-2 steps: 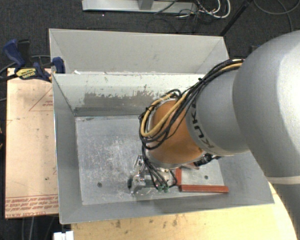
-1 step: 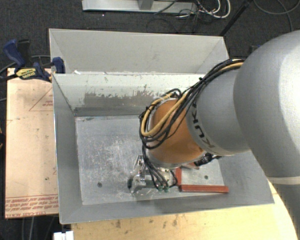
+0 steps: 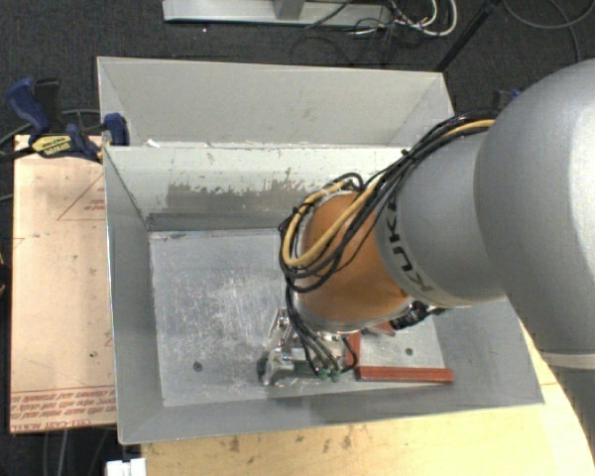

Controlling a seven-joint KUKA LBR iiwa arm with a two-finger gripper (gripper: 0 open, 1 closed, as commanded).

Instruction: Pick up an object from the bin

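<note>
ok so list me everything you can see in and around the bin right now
bin: 1, grey metal, middle of the view, floor scuffed
flat bar: 1, red-brown, lying on the bin floor along the front wall, towards the right corner
small bits: count unclear, green and metal, on the floor just left of the flat bar; cannot tell whether they are loose or part of the robot
arm: 1, silver-grey, reaching in from the right, its lower end down near the floor by the front wall
orange cover: 1, on the wrist, over the bin's right half
cables: a bundle, black and yellow, looped round the orange cover
</note>
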